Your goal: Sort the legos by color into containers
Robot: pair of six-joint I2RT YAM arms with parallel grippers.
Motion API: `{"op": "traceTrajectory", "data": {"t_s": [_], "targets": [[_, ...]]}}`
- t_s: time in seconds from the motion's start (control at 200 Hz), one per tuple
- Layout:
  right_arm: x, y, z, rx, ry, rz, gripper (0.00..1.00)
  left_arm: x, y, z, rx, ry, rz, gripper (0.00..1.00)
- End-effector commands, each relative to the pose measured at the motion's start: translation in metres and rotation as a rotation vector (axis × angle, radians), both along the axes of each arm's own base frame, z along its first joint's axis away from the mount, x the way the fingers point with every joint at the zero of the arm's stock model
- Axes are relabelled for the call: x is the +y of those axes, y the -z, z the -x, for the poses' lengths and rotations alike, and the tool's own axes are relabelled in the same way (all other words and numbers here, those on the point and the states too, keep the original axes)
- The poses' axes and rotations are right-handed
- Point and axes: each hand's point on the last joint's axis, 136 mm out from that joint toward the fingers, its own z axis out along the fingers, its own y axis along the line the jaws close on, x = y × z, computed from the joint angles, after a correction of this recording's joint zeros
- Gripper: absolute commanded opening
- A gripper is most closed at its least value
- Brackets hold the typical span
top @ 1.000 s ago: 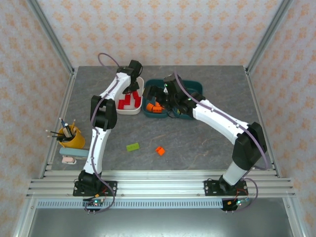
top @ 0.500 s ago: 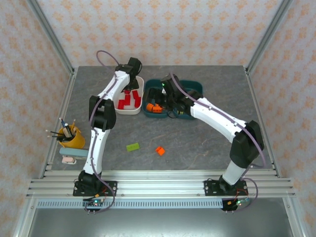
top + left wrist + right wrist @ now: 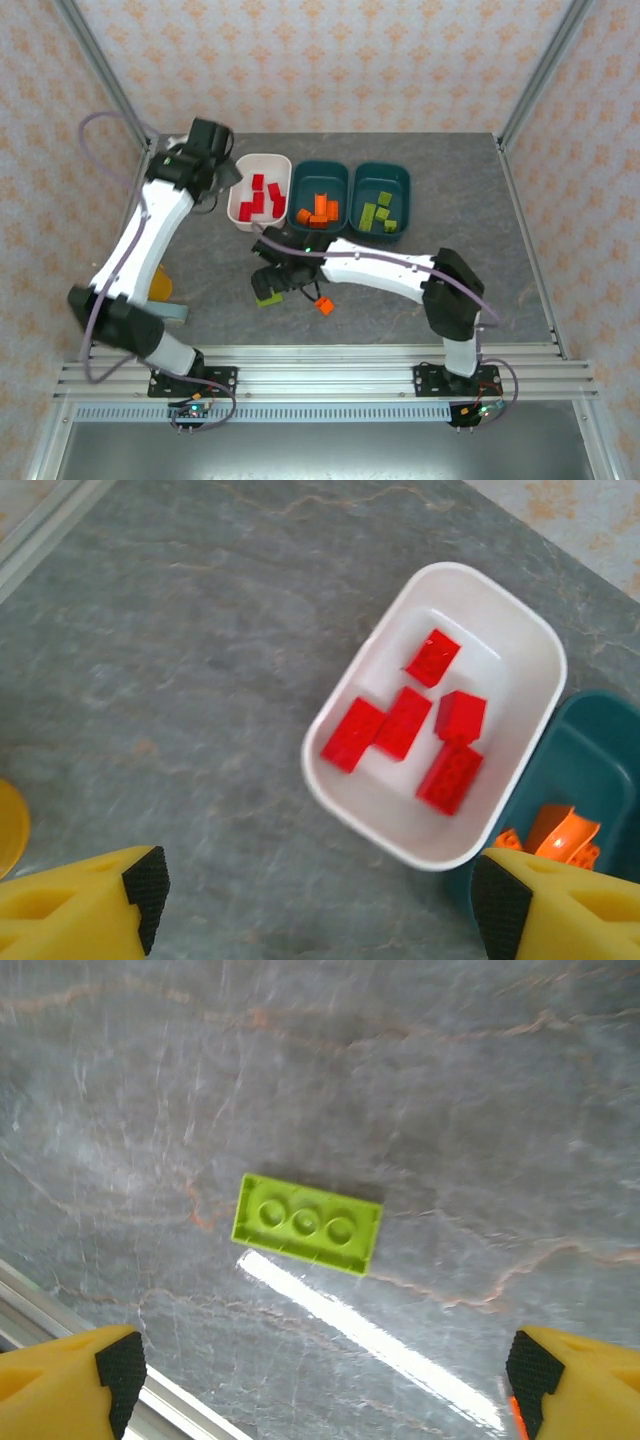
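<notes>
Overhead camera surveys the table (image 3: 455,200); wrist cameras look closely down at white tub (image 3: 335,785), lime brick (image 3: 306,1224)

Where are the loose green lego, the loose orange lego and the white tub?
lime green lego (image 3: 306,1224), right wrist view, middle stud
orange lego (image 3: 324,306), top external view, top face
white tub (image 3: 370,670), left wrist view, left wall

Grey marbled table (image 3: 520,250) inside a wallpapered booth.
A yellow cup (image 3: 161,284) sits near the table's left edge, half hidden; metal rails (image 3: 330,372) run along the near edge, and slanted metal posts (image 3: 103,72) rise at the far corners.
</notes>
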Motion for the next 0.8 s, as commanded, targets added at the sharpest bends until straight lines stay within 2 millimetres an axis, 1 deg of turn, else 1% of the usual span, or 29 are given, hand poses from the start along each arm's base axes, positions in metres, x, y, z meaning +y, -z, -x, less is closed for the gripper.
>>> {"op": "traceTrajectory", "data": {"t_s": [0.0,0.06,0.09,0.175,0.2,0.275,0.335,0.415,0.555,0.671,0.796], "targets": [[0.004,0.0,0.0,-0.087,-0.079,0.072,0.91,0.018,0.016,0.05,0.013,-0.082,0.002,0.82],[0.007,0.008,0.01,-0.116,-0.213,0.106,0.87,0.022,0.02,0.077,0.001,-0.087,0.02,0.82],[0.005,0.013,0.012,-0.131,-0.258,0.134,0.87,0.023,0.024,0.088,0.002,-0.086,0.03,0.82],[-0.002,0.026,0.012,-0.156,-0.357,0.21,0.88,0.023,0.024,0.116,-0.034,-0.077,0.075,0.84],[-0.002,0.029,0.012,-0.159,-0.383,0.22,0.88,0.022,0.023,0.122,-0.047,-0.072,0.092,0.85],[0.001,0.035,0.013,-0.166,-0.448,0.234,0.9,0.019,0.018,0.136,-0.089,-0.054,0.14,0.95],[0.003,0.043,0.01,-0.171,-0.478,0.263,0.9,0.016,0.014,0.144,-0.115,-0.04,0.173,0.99],[0.004,0.054,0.002,-0.182,-0.477,0.311,0.91,0.014,0.008,0.155,-0.131,-0.027,0.199,0.99],[0.007,0.07,-0.012,-0.155,-0.446,0.325,0.92,0.013,0.0,0.169,-0.144,-0.008,0.222,0.99],[0.005,0.081,-0.023,-0.134,-0.408,0.345,0.91,0.011,-0.005,0.173,-0.16,-0.005,0.24,0.99],[0.003,0.087,-0.035,-0.106,-0.359,0.343,0.88,0.009,-0.01,0.172,-0.176,-0.004,0.262,0.98]]}}
